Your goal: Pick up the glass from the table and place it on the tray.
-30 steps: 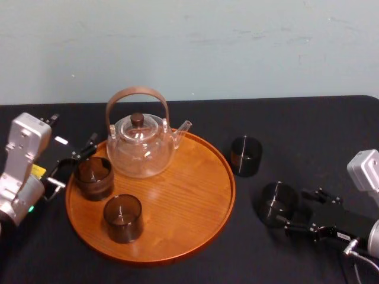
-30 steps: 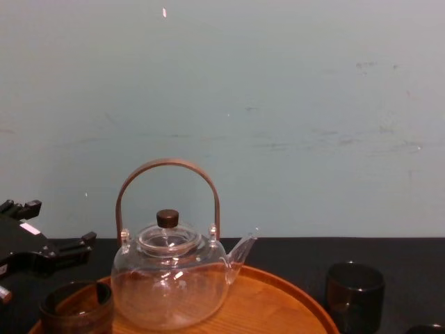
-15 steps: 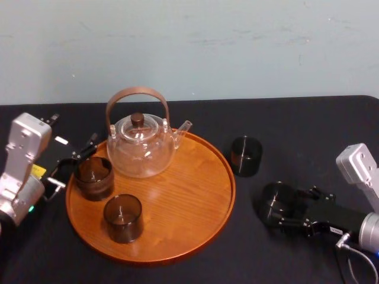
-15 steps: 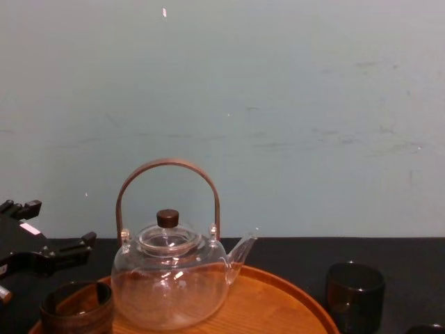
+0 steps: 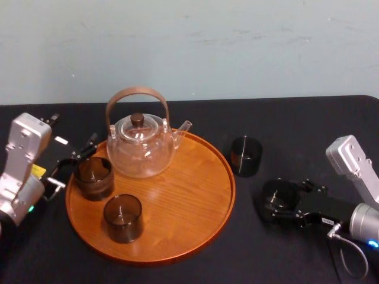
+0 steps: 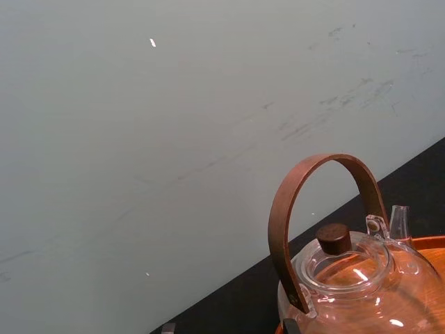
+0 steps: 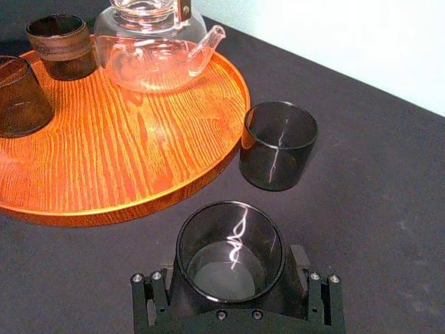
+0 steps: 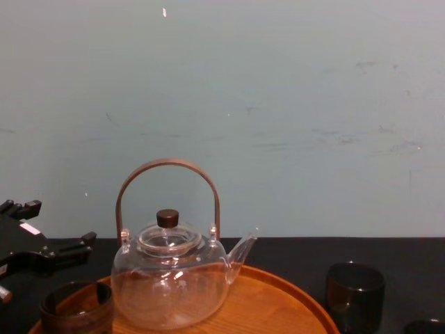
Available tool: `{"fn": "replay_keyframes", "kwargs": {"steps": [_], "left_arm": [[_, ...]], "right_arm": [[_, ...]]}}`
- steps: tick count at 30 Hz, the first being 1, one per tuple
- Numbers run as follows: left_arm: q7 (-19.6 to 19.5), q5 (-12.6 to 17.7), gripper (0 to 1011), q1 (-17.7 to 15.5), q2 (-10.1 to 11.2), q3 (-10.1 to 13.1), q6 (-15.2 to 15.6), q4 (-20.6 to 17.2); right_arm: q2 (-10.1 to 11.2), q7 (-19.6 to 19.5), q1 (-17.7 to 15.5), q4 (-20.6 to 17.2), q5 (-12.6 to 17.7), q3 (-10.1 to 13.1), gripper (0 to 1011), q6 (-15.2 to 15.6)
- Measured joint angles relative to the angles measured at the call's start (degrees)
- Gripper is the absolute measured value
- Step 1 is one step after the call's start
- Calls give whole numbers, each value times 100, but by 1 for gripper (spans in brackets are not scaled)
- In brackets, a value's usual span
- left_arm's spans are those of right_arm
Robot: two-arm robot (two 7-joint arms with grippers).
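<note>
Head view. Table (image 5: 308,124) under black cloth. Round wooden tray (image 5: 183,195) sits left of centre. On it: a glass teapot (image 5: 140,151) with a bentwood handle at the back, a banded glass (image 5: 93,176) at the left rim, and a plain dark glass (image 5: 123,218) nearer the robot. Two smoky glasses stand off the tray on the cloth. The far glass (image 5: 246,155) is just beside the tray's right rim. The near glass (image 5: 279,198) stands farther right, upright, well clear of the rim. Right gripper (image 5: 278,201) lies low along the cloth, reaching around the near glass. Left gripper (image 5: 74,165) is at the tray's left edge beside the banded glass, jaws apart, holding nothing.

Left wrist view. Teapot (image 6: 348,278) with its dark lid knob, against a pale wall (image 6: 174,139).

Right wrist view. Near glass (image 7: 231,254) stands on the cloth, upright. Right gripper (image 7: 233,278) has its jaws spread, one on each side of the glass base. They look close to the wall, but contact is hard to judge. Far glass (image 7: 278,146) is beyond, near the tray (image 7: 139,146) rim.

Chest view. Teapot (image 8: 170,285) on the tray (image 8: 278,306), banded glass (image 8: 76,306) at lower left. Left gripper (image 8: 59,226) hangs above and left of it. Far glass (image 8: 354,296) at right.
</note>
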Motion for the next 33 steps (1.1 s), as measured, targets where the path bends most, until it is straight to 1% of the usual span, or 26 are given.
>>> {"fn": "replay_keyframes", "kwargs": {"steps": [10, 20, 25, 27, 33], "left_arm": [[0, 0, 1001, 0, 0, 0, 0, 0], [0, 0, 1001, 0, 0, 0, 0, 0], [0, 0, 1001, 0, 0, 0, 0, 0], [0, 0, 1002, 0, 0, 0, 0, 0], [0, 0, 1001, 0, 0, 0, 0, 0]], "right_arm": [[-67, 16, 170, 100, -92, -120, 1002, 7], [-65, 14, 162, 100, -88, -110, 1003, 5], [-63, 13, 159, 100, -79, -104, 920, 3], [-62, 13, 159, 100, -78, -103, 905, 3], [-59, 10, 155, 97, -73, -99, 905, 3]]}}
